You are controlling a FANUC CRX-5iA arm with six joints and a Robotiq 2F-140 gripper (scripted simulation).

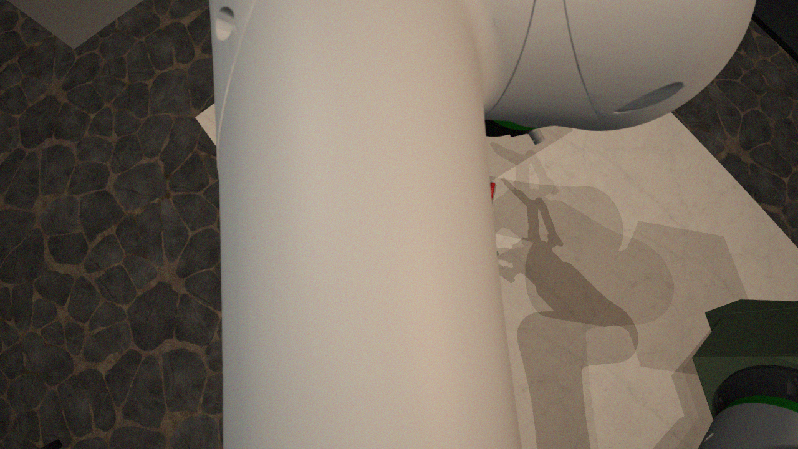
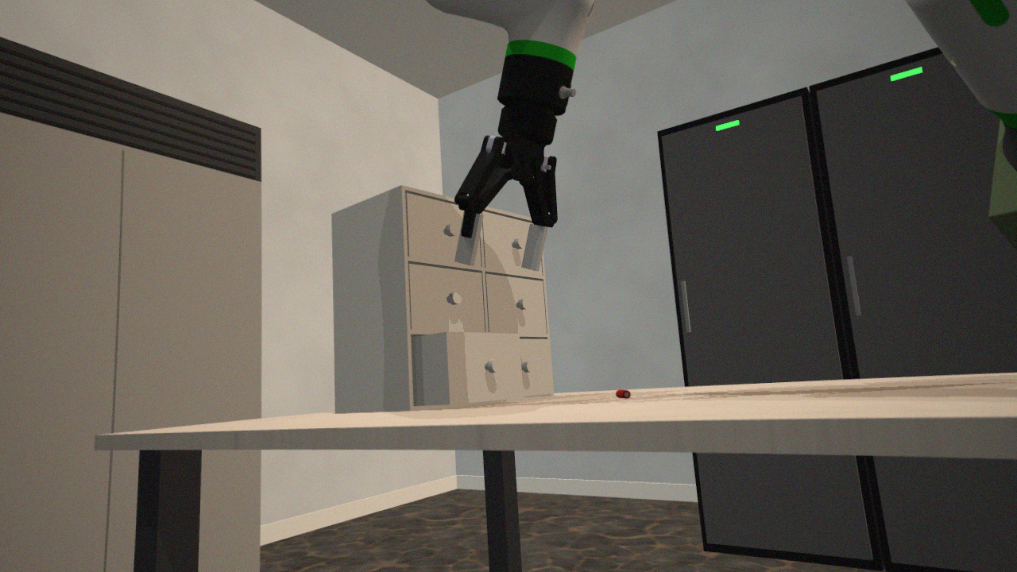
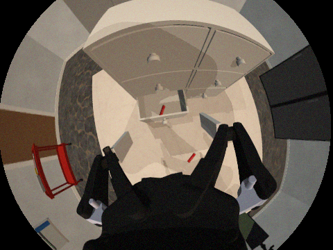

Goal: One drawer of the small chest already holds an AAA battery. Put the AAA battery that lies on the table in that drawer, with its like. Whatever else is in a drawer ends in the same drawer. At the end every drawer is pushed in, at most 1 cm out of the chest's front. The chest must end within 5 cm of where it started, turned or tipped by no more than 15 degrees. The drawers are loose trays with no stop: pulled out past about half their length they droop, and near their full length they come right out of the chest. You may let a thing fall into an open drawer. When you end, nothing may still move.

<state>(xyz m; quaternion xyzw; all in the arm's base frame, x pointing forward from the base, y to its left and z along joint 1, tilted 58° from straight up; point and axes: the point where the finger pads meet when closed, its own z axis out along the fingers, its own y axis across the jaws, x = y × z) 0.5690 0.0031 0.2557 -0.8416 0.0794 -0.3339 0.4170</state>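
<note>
A: Nearest the wrist camera, how does the gripper [image 3: 164, 136] stand?
B: Spread fully wide, gripping nothing, above the table [image 2: 711, 415] in front of the chest [image 2: 369, 299].
A: And the AAA battery [image 3: 191, 157]?
B: On the table, short of the chest. Beyond it the chest's bottom left drawer [image 3: 157, 118] is open, a second AAA battery [image 3: 162, 110] inside.
</note>
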